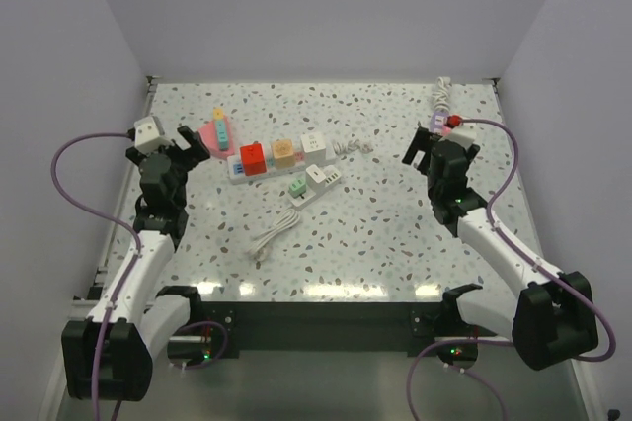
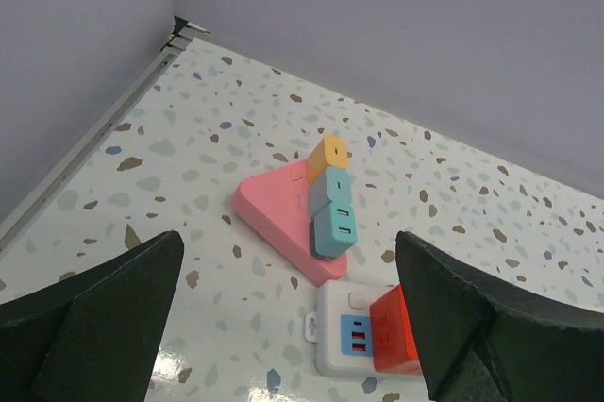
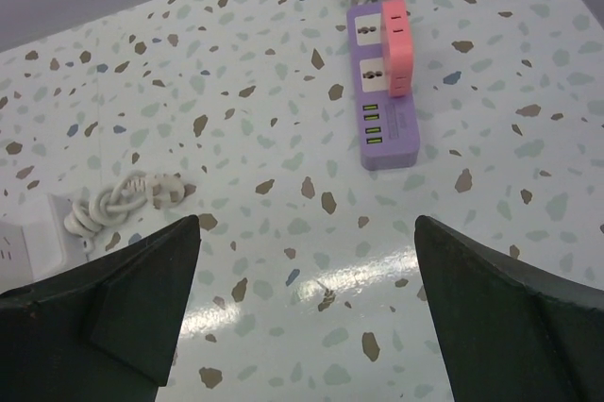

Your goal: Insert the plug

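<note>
A white power strip (image 1: 281, 158) lies mid-table with a red cube plug (image 1: 253, 158), an orange one and a white one on it; its end shows in the left wrist view (image 2: 349, 331). A pink triangular strip (image 2: 278, 213) carries orange and teal plugs (image 2: 332, 227). A purple strip (image 3: 382, 114) with a pink plug (image 3: 397, 43) lies far right. A loose white cable with plug (image 1: 274, 234) lies in front. My left gripper (image 1: 184, 144) is open and empty above the pink strip. My right gripper (image 1: 423, 144) is open and empty near the purple strip.
A small white-green strip (image 1: 314, 184) lies near the centre. A coiled white cord (image 3: 118, 202) lies by the white strip's right end. Another coiled cord (image 1: 443, 91) runs to the back right corner. Grey walls enclose the table on three sides.
</note>
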Controlling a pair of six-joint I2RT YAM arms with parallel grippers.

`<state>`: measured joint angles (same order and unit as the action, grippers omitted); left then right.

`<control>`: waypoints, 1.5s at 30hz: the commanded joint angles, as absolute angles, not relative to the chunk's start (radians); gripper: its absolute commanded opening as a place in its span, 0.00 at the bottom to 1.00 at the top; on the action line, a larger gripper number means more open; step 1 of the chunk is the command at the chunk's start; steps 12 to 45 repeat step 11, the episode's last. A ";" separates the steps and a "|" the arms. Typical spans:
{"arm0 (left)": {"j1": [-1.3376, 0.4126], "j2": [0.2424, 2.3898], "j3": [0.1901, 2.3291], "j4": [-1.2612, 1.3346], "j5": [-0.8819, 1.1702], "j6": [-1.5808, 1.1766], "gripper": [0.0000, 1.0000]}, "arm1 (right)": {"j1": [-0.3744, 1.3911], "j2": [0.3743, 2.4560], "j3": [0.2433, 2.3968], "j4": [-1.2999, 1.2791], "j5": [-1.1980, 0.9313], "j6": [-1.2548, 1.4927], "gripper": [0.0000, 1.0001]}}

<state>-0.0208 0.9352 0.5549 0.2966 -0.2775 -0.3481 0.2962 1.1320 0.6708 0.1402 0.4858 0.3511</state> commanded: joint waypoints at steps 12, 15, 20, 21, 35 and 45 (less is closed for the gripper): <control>-0.017 0.970 0.609 0.242 -0.325 -0.362 1.00 | 0.284 1.091 0.678 0.133 0.541 0.383 0.99; -0.017 0.970 0.609 0.242 -0.325 -0.362 1.00 | 0.284 1.091 0.678 0.133 0.541 0.383 0.99; -0.017 0.970 0.609 0.242 -0.325 -0.362 1.00 | 0.284 1.091 0.678 0.133 0.541 0.383 0.99; -0.017 0.970 0.609 0.242 -0.325 -0.362 1.00 | 0.284 1.091 0.678 0.133 0.541 0.383 0.99; -0.017 0.970 0.609 0.242 -0.325 -0.362 1.00 | 0.284 1.091 0.678 0.133 0.541 0.383 0.99; -0.017 0.970 0.609 0.242 -0.325 -0.362 1.00 | 0.284 1.091 0.678 0.133 0.541 0.383 0.99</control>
